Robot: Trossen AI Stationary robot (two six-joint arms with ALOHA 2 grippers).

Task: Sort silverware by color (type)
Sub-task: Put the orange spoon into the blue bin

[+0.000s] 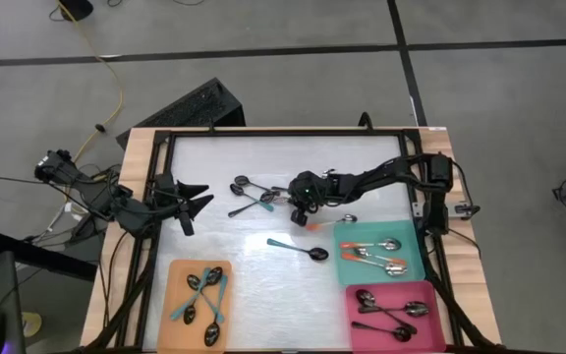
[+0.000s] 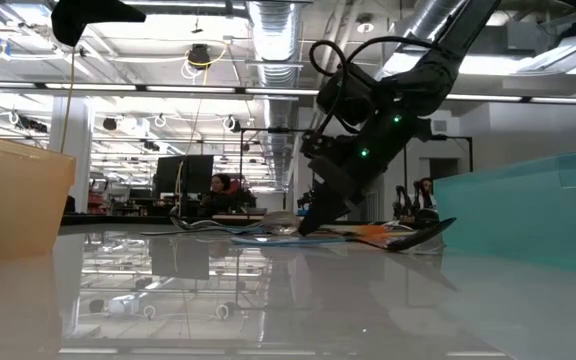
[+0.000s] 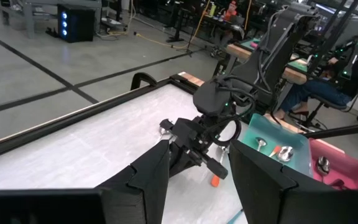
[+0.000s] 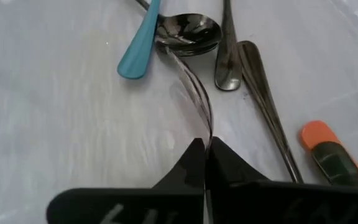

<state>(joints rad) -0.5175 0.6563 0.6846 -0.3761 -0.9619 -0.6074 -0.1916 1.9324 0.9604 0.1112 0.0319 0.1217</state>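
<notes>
The right tool (image 4: 205,149) pinches the thin handle of a plain metal spoon with a dark shiny bowl (image 4: 188,30) near the middle of the white bench (image 1: 254,261), beside a teal-handled spoon (image 4: 139,43) and an orange-handled one (image 4: 328,152). The left tool (image 1: 197,202) hovers open at the bench's left edge. Other spoons lie sorted in orange (image 1: 177,280), teal (image 1: 411,265) and pink trays (image 1: 362,324).

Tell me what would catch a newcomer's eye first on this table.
Likely the three bright trays along the near edge: an orange tray holding teal-handled spoons, a teal tray with orange-handled ones, a pink tray with plain metal ones. Mid-table, the right gripper is shut on a metal spoon handle beside the unsorted pile, while the left gripper waits open.
</notes>
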